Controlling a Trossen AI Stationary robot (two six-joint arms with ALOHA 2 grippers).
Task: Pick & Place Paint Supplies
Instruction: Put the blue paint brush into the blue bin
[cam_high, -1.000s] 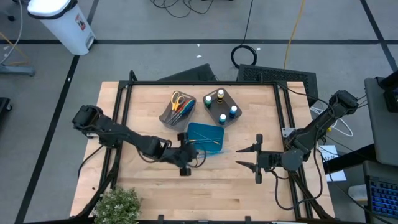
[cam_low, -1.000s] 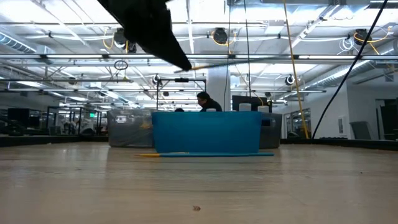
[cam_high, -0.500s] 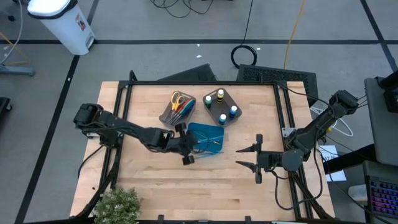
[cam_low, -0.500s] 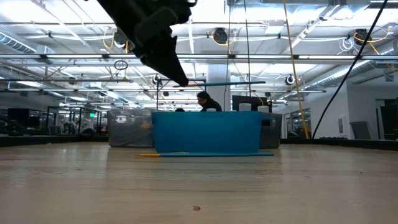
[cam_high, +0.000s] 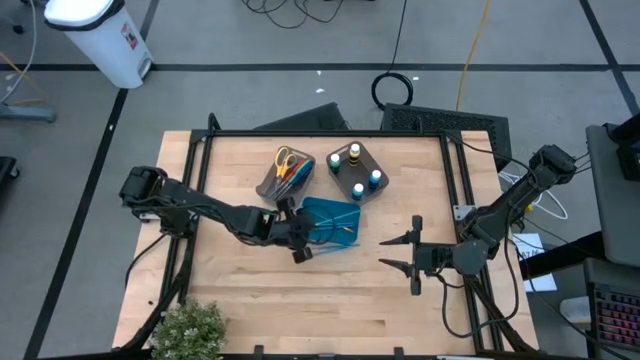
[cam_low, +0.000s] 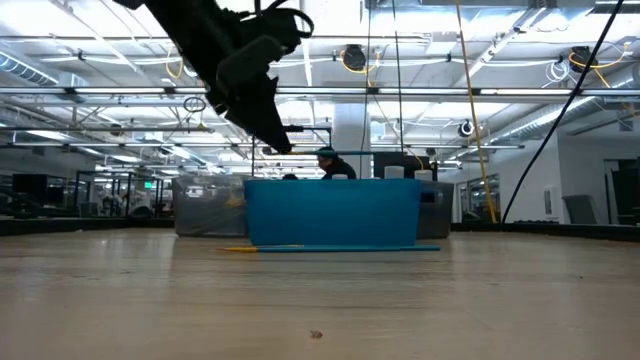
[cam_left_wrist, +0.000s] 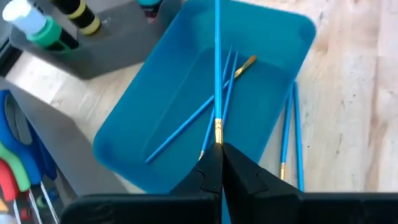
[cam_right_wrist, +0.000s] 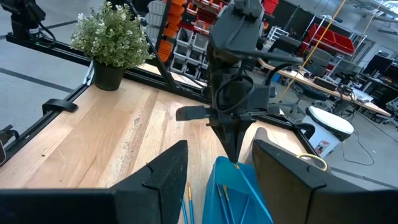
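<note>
Hanging over the near-left edge of the teal rectangular plastic tray, the left gripper is pinching a thin blue paintbrush with a gold ferrule, its jaws closed on the bristle end at the ferrule. The brush's long axis is running straight out ahead of the jaws, across the tray's length, so the coming release looks to be a matter of lowering and letting go along that line. Three or so like brushes are already lying in the tray, though their exact count is hard to make out, and two more blue brushes are lying on the wooden counter just beside the tray's edge. The left arm is far nearer these than the right gripper, which is waiting well apart over the counter with jaws spread. Capped white paint bottles are standing in a grey-brown bin beyond the tray, colour-handled scissors in its neighbour.
</note>
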